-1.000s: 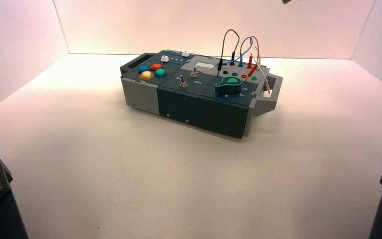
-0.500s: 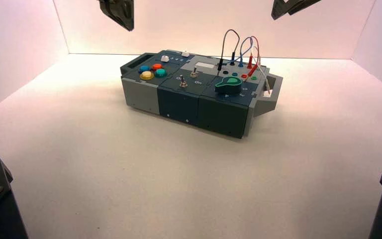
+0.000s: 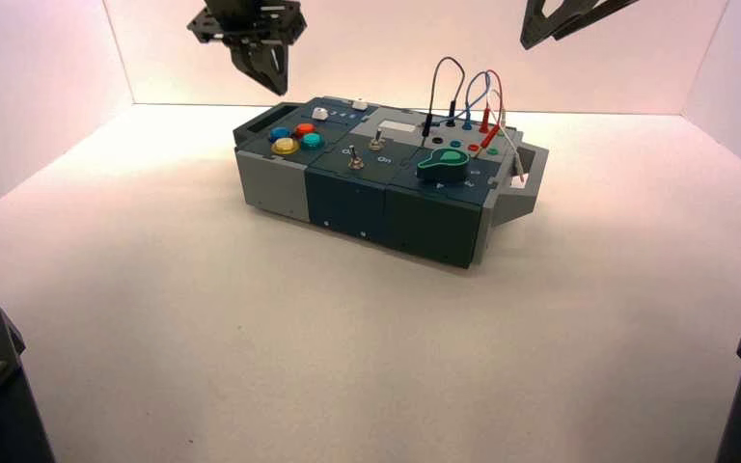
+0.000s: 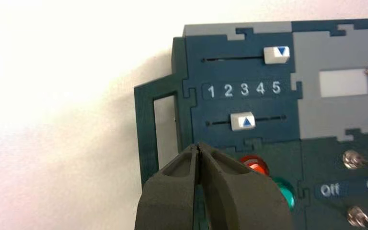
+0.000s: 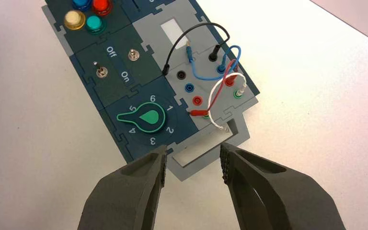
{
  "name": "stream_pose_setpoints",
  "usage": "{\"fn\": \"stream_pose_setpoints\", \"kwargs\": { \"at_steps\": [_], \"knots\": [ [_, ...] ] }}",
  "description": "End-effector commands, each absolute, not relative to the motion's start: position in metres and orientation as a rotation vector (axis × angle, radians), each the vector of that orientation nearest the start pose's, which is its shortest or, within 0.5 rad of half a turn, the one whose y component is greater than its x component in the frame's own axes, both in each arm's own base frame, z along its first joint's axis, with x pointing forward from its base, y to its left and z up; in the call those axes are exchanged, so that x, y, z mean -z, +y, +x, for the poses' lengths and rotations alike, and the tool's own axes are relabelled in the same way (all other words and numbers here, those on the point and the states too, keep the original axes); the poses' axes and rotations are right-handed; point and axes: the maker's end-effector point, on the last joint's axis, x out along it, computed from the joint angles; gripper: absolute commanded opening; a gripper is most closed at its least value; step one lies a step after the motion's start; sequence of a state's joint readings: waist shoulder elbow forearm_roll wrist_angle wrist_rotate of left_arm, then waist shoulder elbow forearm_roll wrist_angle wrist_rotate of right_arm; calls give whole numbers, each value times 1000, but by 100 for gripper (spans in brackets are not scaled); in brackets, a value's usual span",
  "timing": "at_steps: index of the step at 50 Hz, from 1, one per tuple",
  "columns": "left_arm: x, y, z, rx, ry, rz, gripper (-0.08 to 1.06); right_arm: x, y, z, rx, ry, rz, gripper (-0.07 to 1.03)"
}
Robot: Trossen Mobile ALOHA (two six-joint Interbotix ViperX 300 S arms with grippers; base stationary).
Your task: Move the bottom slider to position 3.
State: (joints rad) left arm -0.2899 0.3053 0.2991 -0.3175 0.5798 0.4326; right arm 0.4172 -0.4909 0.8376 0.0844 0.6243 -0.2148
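With its fingers pressed together, the left pincer (image 4: 199, 149) hovers above the box's button end, approaching the bottom slider (image 4: 242, 121), which apparently sits under numeral 3 (image 4: 244, 89) already, needing little nudging.

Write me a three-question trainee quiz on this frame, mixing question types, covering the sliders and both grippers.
1. True or false: the left gripper is touching the bottom slider.
2. Which numeral does the bottom slider sit beneath? A) 1 B) 3 C) 5
3. Fill in: the right gripper hangs over the box's handle end with its fingers ____.

Key
1. False: it is shut and short of the slider, by the red button.
2. B: the knob's arrow lines up with position 3; the top slider sits at 5.
3. Open.
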Motion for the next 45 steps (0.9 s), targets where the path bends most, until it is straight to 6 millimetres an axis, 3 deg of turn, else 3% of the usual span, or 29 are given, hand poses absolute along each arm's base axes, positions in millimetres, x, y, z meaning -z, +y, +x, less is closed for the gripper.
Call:
{"fn": "stream_pose_setpoints", "kwargs": {
  "at_steps": [1,14,45],
  "knots": [
    [-77,-169,449,503,1072,212,-3,-180,129,268,-502,901,-305,58],
    [-73,-179,456,502,1024,223,-3,-179,129,267,-502,904,-305,58],
    [-58,-204,448,546,1045,250,-3,-179,129,267,-502,904,-305,58]
  ]
}}
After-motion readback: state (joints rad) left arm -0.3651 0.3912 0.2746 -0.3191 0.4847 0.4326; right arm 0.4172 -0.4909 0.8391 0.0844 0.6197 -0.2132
